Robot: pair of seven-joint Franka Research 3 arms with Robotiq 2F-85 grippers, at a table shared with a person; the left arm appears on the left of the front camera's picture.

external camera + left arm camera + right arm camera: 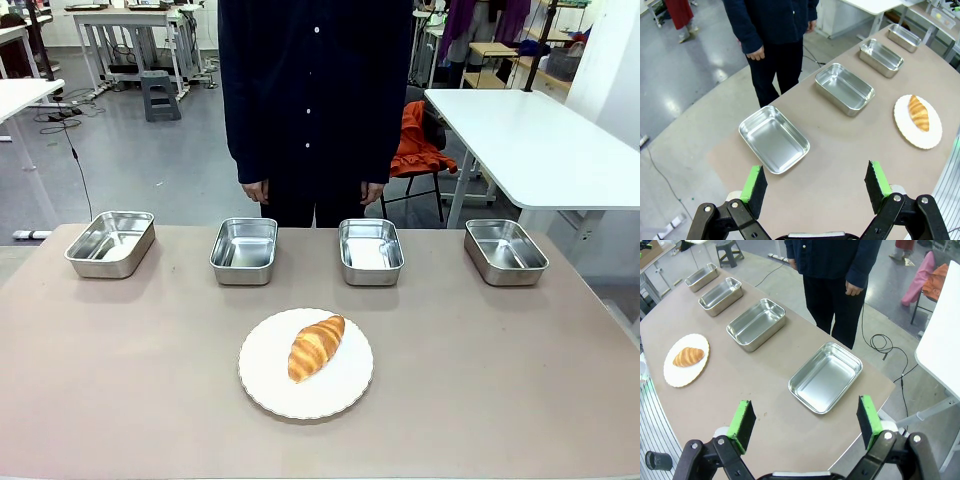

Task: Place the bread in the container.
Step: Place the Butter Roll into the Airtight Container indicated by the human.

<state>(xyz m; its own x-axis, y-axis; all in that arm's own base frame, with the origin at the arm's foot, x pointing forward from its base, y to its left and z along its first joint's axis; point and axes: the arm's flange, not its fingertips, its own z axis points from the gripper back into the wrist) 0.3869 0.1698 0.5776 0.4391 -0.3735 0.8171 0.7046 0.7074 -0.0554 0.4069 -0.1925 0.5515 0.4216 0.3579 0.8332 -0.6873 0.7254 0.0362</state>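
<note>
left pincer (815,182) – high, agape | right pincer (805,417) – high, agape | bread (316,347) on plate (266,378)

Black left gripper (815,172), black right gripper (805,407), green pads (750,182), silver pivot screws (894,198)

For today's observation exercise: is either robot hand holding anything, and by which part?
Nothing is held. The left hand and right hand are open and empty; the croissant lies on the white plate.
</note>
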